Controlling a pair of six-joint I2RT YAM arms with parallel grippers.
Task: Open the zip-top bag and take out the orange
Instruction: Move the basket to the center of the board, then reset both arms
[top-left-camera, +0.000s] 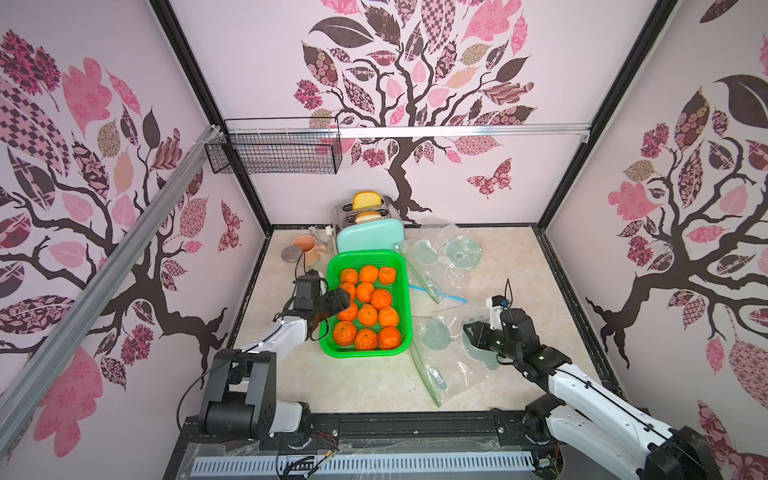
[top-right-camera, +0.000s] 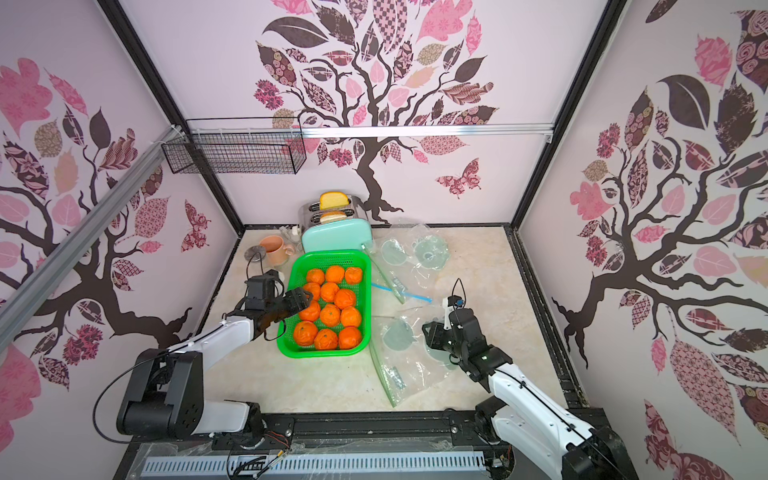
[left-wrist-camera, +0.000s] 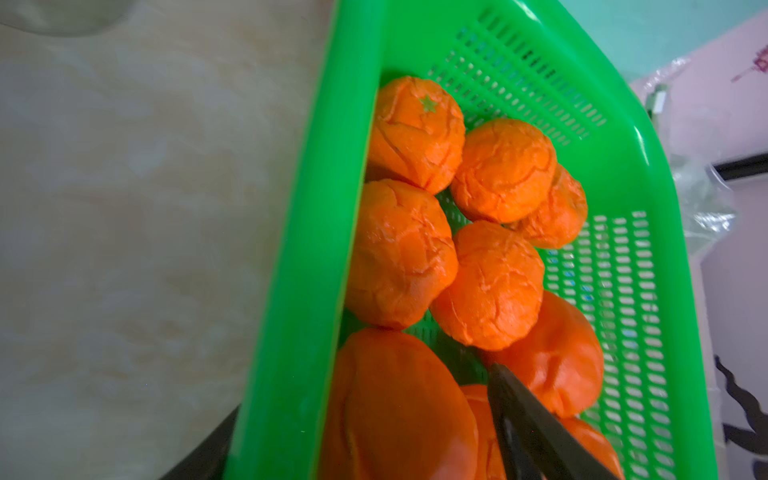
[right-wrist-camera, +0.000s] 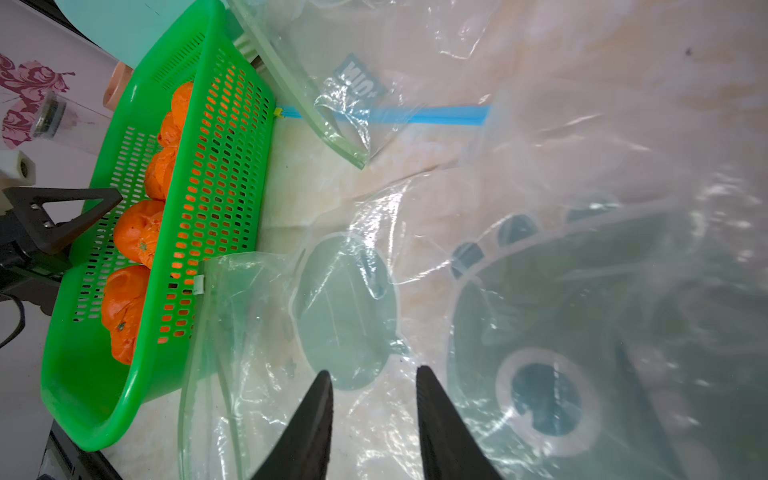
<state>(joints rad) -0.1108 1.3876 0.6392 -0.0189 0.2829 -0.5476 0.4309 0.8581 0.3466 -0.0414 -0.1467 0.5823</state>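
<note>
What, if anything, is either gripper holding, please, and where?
Right gripper: nothing, jaws open over a bag. Left gripper: an orange sits between its fingers; grip cannot be told.

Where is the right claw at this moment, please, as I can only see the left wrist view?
Observer: The right claw is poised over the nearer zip-top bag, beside the green basket.
Operator: Is it gripping the bag?
Observer: No. In the right wrist view its fingers stand apart over the plastic.
Operator: Can you see an orange inside that bag?
Observer: None shows in it. The plastic lies flat and see-through on the table.
</note>
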